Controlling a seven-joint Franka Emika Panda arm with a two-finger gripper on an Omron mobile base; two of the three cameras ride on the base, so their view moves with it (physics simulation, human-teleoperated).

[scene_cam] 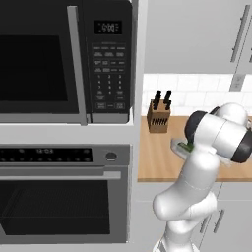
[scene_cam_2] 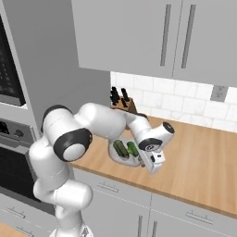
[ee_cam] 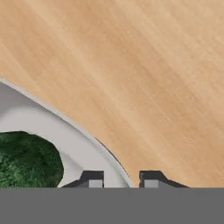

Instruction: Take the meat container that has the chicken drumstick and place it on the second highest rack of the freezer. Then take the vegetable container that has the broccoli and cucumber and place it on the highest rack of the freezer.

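In the left base view, the arm leaned over the wooden worktop [scene_cam: 157, 165] to the right of the black oven [scene_cam: 64, 197] and microwave [scene_cam: 64, 61], with its bulky wrist covering most of what it was working on. Only a sliver of the vegetable container [scene_cam: 179, 147] peeked out beside the arm, with a bit of green inside. A knife block [scene_cam: 158, 117] stood behind it, near the wall.

In the right base view, the hand was tipped down at the near right edge of the vegetable container [scene_cam_2: 121, 158], which sat on the worktop [scene_cam_2: 203, 157] close to its front edge. The cucumber [scene_cam_2: 121, 148] and the broccoli [scene_cam_2: 133, 149] lay side by side in it. The gripper [scene_cam_2: 149, 163] seemed placed at the rim so the bowl could be lifted by its wall without disturbing the food.

In the hand view, the fingers [ee_cam: 92, 178] straddled the container's pale rim [ee_cam: 87, 131], one tip inside the bowl and one outside over bare wood. They stood narrowly apart and looked to be closing on the rim; whether they already pinched it I cannot tell. Dark green vegetable [ee_cam: 26, 157] showed just inside.
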